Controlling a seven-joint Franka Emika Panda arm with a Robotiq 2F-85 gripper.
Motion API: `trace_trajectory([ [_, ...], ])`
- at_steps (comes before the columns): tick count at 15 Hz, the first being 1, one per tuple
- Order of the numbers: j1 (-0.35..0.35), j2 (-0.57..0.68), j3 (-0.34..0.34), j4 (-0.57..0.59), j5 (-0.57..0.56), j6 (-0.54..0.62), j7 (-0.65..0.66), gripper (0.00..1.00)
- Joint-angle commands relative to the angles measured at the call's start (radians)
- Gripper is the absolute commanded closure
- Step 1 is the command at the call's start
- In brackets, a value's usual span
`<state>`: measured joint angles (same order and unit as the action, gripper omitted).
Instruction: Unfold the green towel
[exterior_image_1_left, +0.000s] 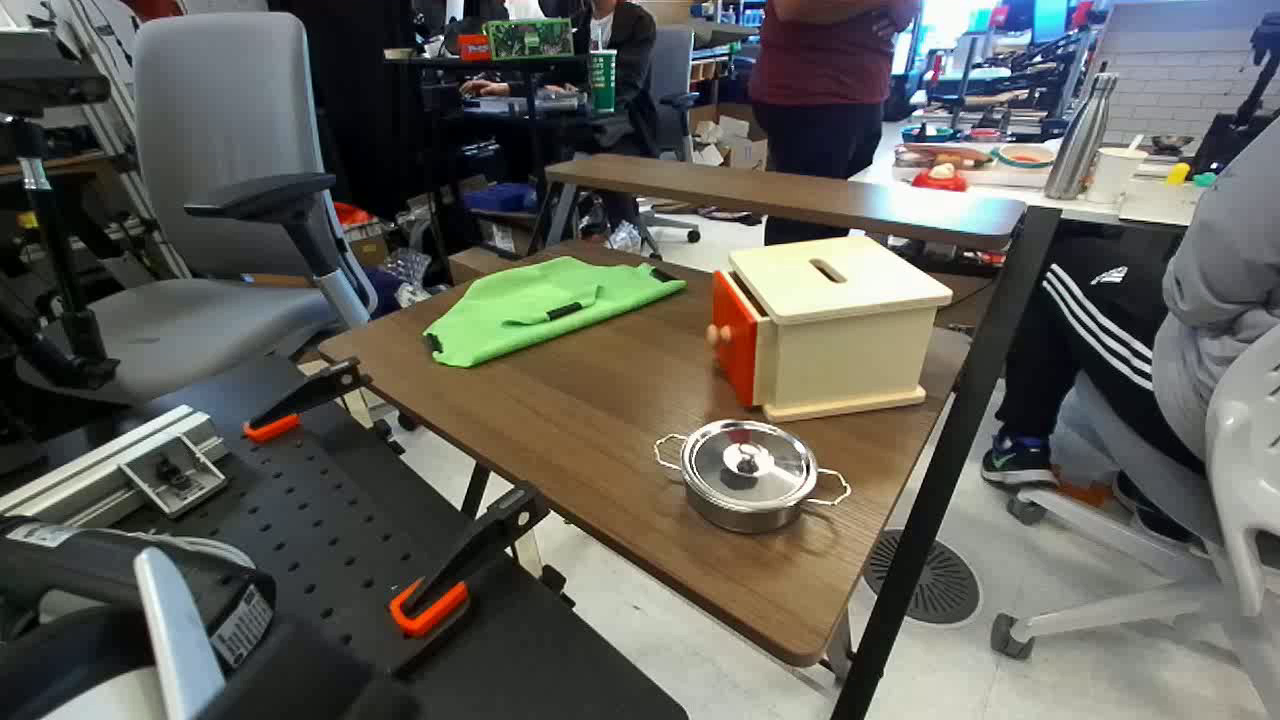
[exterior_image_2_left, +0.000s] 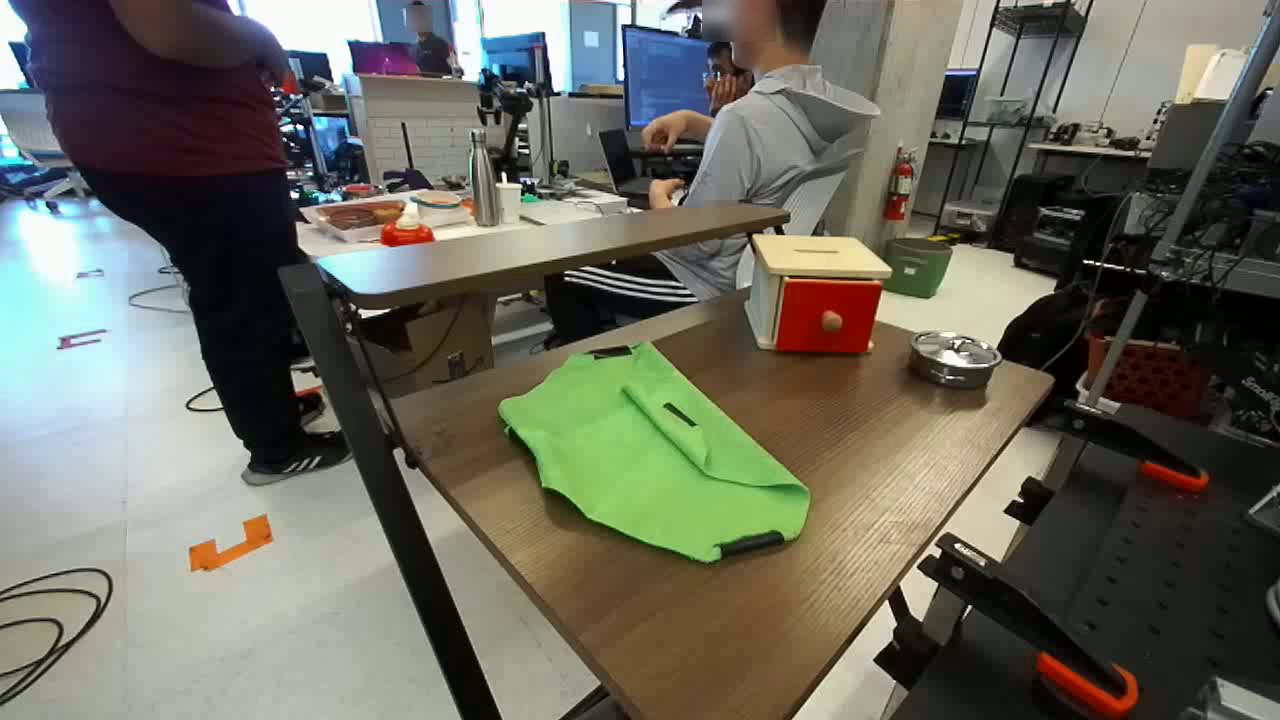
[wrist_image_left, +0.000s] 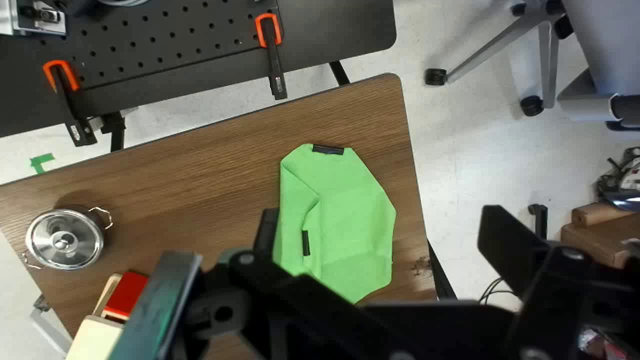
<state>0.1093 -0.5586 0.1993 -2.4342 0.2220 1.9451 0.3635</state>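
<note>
Green towel (exterior_image_2_left: 620, 470) lies on the brown table (exterior_image_2_left: 680, 630), apart from the wooden box (exterior_image_1_left: 855, 350) and to its left in both exterior views, one flap (exterior_image_2_left: 722, 440) bearing a black strip (exterior_image_2_left: 680, 413) folded over its body. Steel pot (exterior_image_1_left: 742, 515), lid (exterior_image_1_left: 735, 465) seated, stands upright near the same box. Wrist view shows the gripper (wrist_image_left: 380, 215) to the right of the box, its jaws released and spread wide apart.

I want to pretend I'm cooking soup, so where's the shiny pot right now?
The shiny pot is right of centre in an exterior view, on the brown table, just in front of the wooden box with the red drawer.
</note>
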Motion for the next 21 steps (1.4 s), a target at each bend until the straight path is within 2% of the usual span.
trace_trajectory([
  [1,-0.002,0.000,0.001,0.003,0.000,-0.003,-0.001,0.00],
  [12,-0.002,0.000,0.001,0.005,0.000,-0.003,-0.001,0.00],
  [17,-0.017,0.039,0.010,0.003,-0.025,0.057,0.007,0.00],
  [21,-0.023,0.121,0.005,0.011,-0.025,0.121,0.005,0.00],
])
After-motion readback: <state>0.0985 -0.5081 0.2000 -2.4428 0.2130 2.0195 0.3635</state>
